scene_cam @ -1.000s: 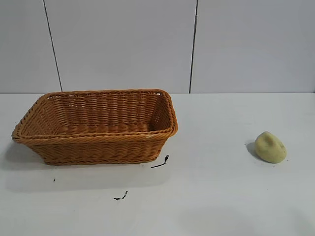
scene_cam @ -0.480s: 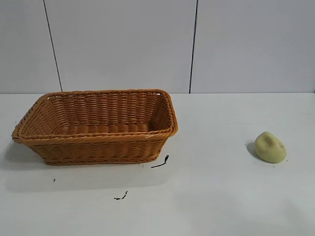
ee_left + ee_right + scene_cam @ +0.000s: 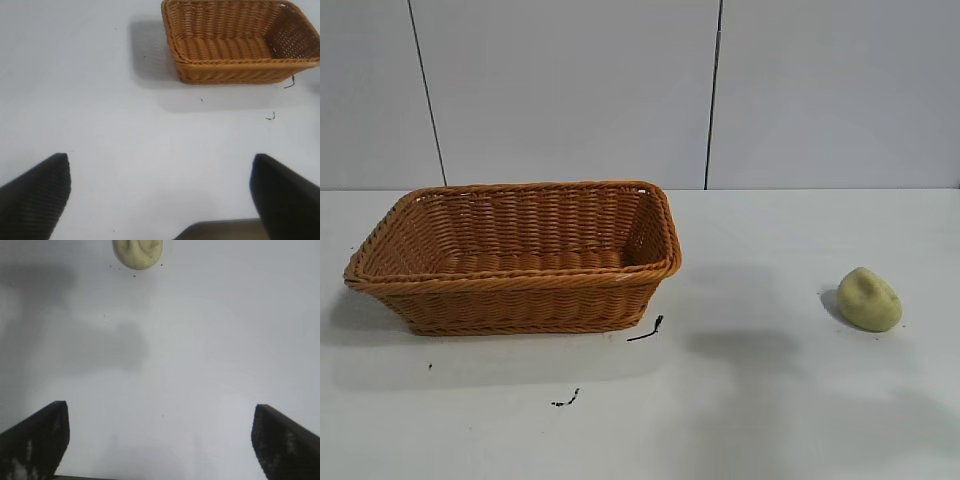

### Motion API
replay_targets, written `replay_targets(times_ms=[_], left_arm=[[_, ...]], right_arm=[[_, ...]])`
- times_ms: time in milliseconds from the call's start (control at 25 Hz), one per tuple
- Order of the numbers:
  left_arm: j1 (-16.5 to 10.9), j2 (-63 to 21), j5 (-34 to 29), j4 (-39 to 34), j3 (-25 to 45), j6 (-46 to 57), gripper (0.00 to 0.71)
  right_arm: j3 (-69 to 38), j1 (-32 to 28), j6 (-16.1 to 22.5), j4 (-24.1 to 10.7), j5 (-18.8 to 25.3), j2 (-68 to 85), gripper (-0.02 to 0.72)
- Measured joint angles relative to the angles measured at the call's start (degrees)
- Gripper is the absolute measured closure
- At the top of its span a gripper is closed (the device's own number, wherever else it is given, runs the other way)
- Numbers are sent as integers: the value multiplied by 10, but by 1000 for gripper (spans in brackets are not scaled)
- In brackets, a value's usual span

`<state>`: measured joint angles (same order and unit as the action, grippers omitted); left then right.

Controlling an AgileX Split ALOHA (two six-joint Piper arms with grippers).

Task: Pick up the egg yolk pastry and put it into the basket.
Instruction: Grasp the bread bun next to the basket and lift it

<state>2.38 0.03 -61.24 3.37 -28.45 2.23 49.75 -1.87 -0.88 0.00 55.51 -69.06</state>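
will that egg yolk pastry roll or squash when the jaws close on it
The egg yolk pastry sits on a flat base with a domed top, so it probably won't roll. Its smooth, rounded sides might slip out of a shallow pinch. Dents in its surface hint it is soft, so a hard squeeze may deform it.

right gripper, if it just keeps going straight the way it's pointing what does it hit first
Probably the egg yolk pastry. The right gripper is open, with bare table between its fingers, and the pastry lies ahead, slightly off the centre line. Depth is unclear, so a downward-angled approach could touch the table first.
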Motion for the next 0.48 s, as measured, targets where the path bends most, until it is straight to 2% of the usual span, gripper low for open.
replay_targets(times_ms=[320, 480], left_arm=[[0, 0, 0, 0, 0, 0, 15], [0, 0, 0, 0, 0, 0, 15]], right_arm=[[157, 0, 0, 0, -26, -230, 15], [223, 14, 0, -6, -24, -310, 15]])
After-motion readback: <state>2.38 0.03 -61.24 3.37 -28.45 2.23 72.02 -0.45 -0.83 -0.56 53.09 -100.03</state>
